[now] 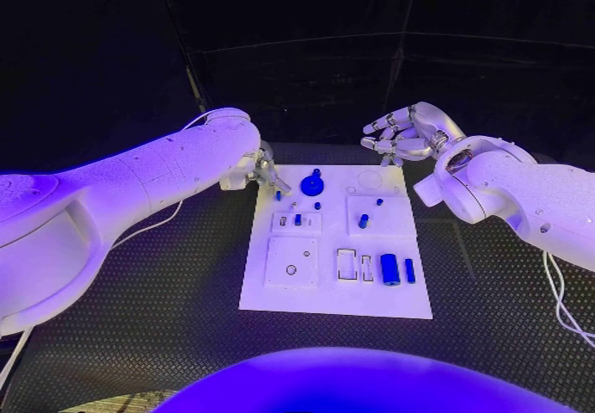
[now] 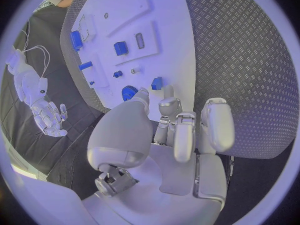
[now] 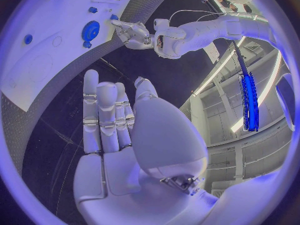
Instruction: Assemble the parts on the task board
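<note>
My left hand [image 1: 257, 169] rests fingertips at the white rectangular task board's [image 1: 334, 301] far left corner, holding nothing; my right hand [image 1: 403, 136] hovers beyond the far right corner, fingers spread, empty.

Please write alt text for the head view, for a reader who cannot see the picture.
A white task board lies in the middle of a black table, with small blue parts on it, among them a round blue gear near its far edge. The left hand reaches the board's far left corner; the right hand hovers open beyond its far right corner.
</note>
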